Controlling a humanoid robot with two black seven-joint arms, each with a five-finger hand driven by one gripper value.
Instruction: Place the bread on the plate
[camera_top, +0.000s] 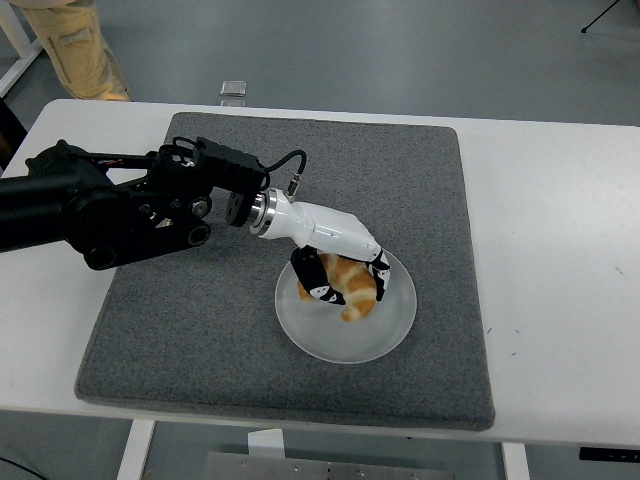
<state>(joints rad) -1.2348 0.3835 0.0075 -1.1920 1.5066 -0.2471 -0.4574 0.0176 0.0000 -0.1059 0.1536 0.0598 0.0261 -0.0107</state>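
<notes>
Left hand (338, 280): fingers curled tight around the bread (349, 285), over the plate.
Bread: low inside the plate (385, 335), on the far-left part; contact unclear.
Plate: on the grey mat (200, 310).
Risk: bread could stick to fingers or roll over the near rim if released carelessly.
Right hand: unseen.

Arm (100, 205): black, bulky jointed housings
Wrist cable (285, 165): black, looped
Left hand (335, 265): glossy white shell, black fingers with white patches
</notes>
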